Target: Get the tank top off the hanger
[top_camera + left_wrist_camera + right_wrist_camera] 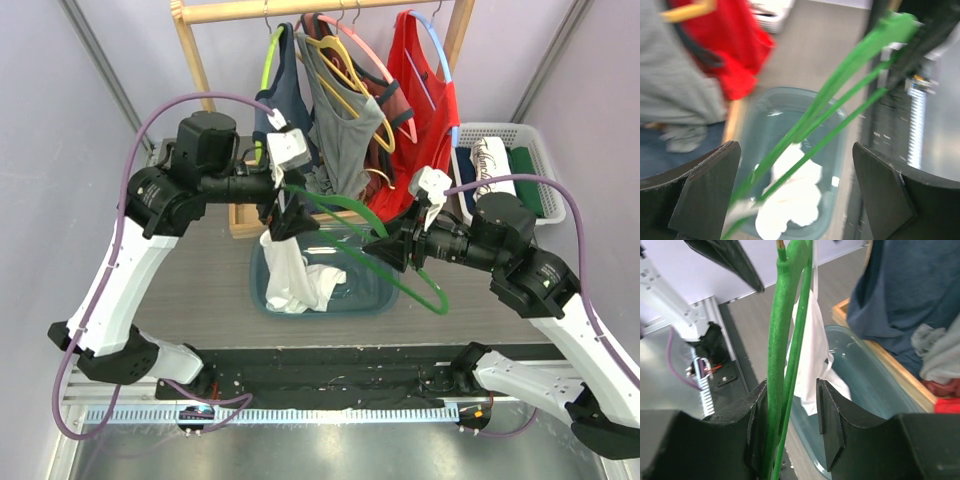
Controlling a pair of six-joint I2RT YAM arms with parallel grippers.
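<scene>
A white tank top (pixel 290 275) hangs off the far end of a green hanger (pixel 400 275) and droops into a blue bin (pixel 375 297). My right gripper (pixel 385 250) is shut on the green hanger (pixel 780 340), which lies against its left finger; the white top (pixel 810 350) dangles beyond it. My left gripper (pixel 290 215) is above the top at the hanger's other end. In the left wrist view my left gripper (pixel 795 147) is wide open, with the hanger (pixel 840 80) passing between the jaws and the top (pixel 795 195) in the bin (pixel 790 105) below.
A wooden rack (pixel 300 10) at the back holds navy (pixel 285 95), grey (pixel 345 120) and red (pixel 415 80) tops on coloured hangers. A white basket (pixel 495 128) with folded clothes stands at the back right. The rack's wooden base (pixel 880 357) runs beside the bin.
</scene>
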